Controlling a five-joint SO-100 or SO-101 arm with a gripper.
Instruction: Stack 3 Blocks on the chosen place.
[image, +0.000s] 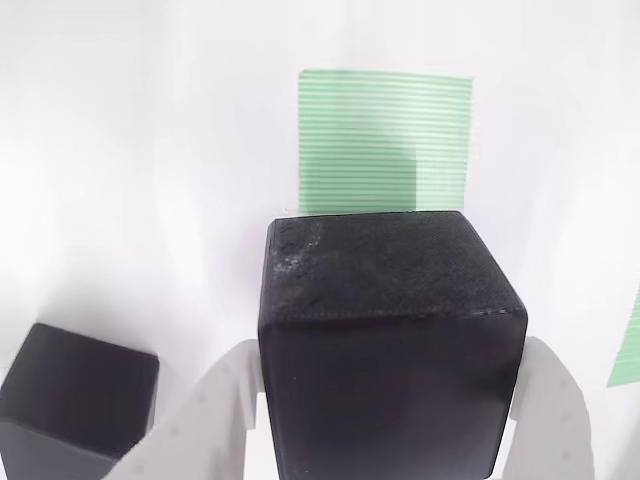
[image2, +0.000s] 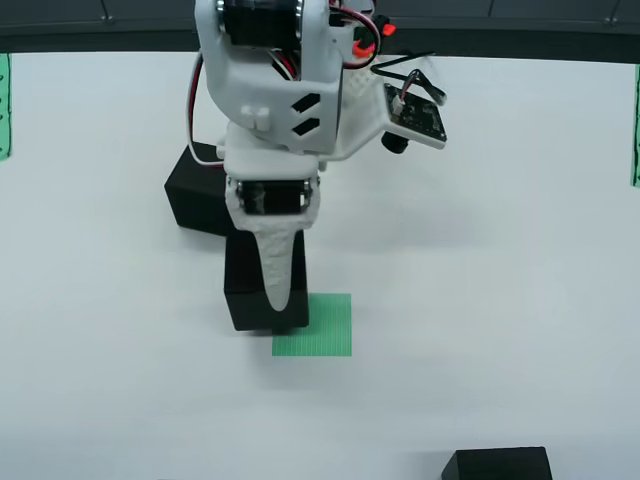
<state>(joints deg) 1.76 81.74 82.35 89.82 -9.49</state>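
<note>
In the wrist view a black block (image: 385, 340) sits between the two white fingers (image: 215, 400) of my gripper (image: 390, 370), which is shut on its sides. The chosen place, a green-striped square (image: 385, 140), lies just beyond the block, partly in its shadow. From the overhead view the held block (image2: 250, 290) overlaps the upper-left corner of the green square (image2: 322, 330); whether it touches the surface is unclear. A second block (image2: 198, 195) lies behind the gripper (image2: 272, 300) and shows at lower left in the wrist view (image: 75, 400). A third block (image2: 498, 465) sits at the bottom edge.
The white table (image2: 500, 300) stretches wide to the right of the square. Narrow green-striped bands mark the left edge (image2: 3, 105) and right edge (image2: 635, 130). A dark border (image2: 100, 35) runs along the top. The arm's white body (image2: 280, 90) and a small circuit board (image2: 415, 110) hang above.
</note>
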